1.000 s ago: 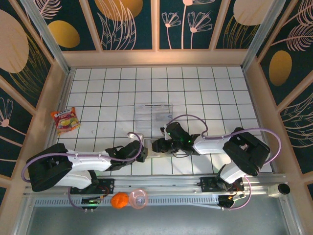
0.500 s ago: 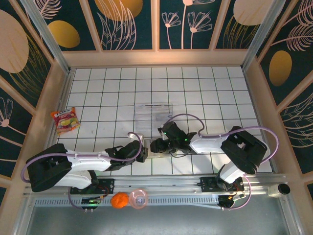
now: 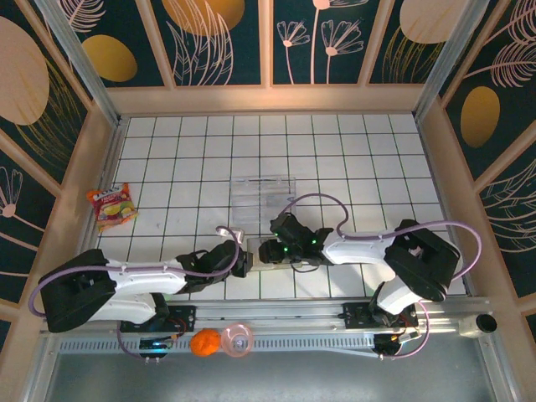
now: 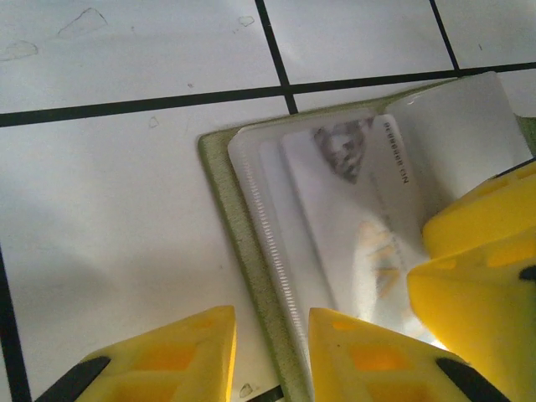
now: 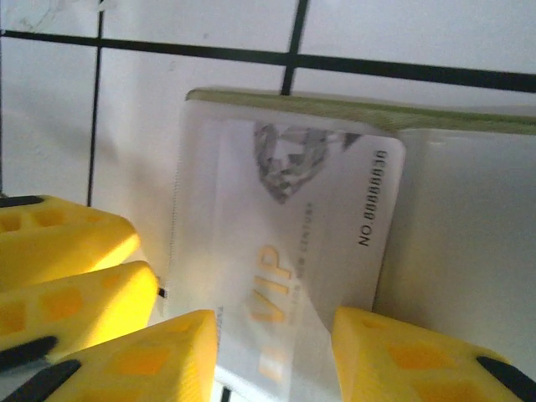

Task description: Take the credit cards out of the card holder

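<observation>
Near the bottom centre of the overhead view, the card holder (image 3: 255, 252) lies flat on the white tiled table (image 3: 335, 151), between the two claws. The left gripper (image 3: 242, 261) reaches it from the left and the right gripper (image 3: 268, 250) from the right, so the two claws nearly meet over it.

Left wrist view:
- The card holder's (image 4: 219, 180) olive edge runs from upper left to bottom centre.
- This edge passes into the narrow gap of the left gripper (image 4: 270, 327).
- One finger sits over bare tile and the other over the clear pocket, with the jaws slightly apart.
- The right claw's yellow fingers (image 4: 473, 213) overlap the pocket at the right edge.
- Bare tile borders the holder on its left and upper sides.

Right wrist view:
- A credit card (image 5: 285, 243) printed "VIP" lies in the holder (image 5: 335, 107).
- Its lower end sits in the gap of the right gripper (image 5: 275, 322).
- The jaws stand apart on either side of the gap. Contact between the pads and the card cannot be confirmed.

In the left wrist view, the credit card (image 4: 352, 218) shows through the pocket.

Overhead, a clear tray (image 3: 251, 188) stands just above the claws and a snack packet (image 3: 111, 206) lies at the left edge. Open tiles extend toward the top of the frame.
</observation>
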Robot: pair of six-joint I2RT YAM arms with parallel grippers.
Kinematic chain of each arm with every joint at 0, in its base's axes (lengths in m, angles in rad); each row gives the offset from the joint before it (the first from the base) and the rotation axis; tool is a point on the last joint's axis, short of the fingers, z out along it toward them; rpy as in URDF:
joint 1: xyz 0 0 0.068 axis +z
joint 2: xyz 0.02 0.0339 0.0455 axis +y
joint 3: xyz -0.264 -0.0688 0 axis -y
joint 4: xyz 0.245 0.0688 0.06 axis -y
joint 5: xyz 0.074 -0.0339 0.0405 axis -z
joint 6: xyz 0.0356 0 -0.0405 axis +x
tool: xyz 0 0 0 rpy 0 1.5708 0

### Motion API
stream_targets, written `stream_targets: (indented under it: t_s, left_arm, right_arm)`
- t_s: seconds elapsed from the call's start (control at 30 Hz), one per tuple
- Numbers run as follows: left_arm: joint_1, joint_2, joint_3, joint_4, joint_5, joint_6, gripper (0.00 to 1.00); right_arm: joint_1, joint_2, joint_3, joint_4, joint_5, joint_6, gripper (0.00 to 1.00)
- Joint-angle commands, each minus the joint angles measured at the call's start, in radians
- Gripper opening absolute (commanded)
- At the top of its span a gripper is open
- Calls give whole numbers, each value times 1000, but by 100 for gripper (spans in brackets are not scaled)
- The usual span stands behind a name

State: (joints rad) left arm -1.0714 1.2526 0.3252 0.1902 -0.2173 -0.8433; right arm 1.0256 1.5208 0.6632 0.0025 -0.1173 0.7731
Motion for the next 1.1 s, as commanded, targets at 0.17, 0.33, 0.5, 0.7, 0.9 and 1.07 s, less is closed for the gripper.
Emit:
stream_targets:
  t_s: [0.17,0.33,0.5,0.7,0.9,1.07]
  left_arm:
    - [13,-49,2,-12,4,12,31]
    - [13,-60,60,-18,28,54,34]
    - [11,-3,122,3,64,94,22]
    - [11,123,171,40,85,117,12]
    - [11,182,175,28,61,111,6]
    - [11,223,182,0,44,104,3]
  right_arm:
    - [5,-55,-20,-95,83,4,43]
    - [5,-124,-17,-80,90,-52,42]
    - [-73,-169,-48,-53,11,-136,34]
    - [-186,-127,-57,-12,-165,-225,29]
    - [-207,-91,-67,31,-230,-223,29]
    - [-206,-68,-84,55,-230,-204,29]
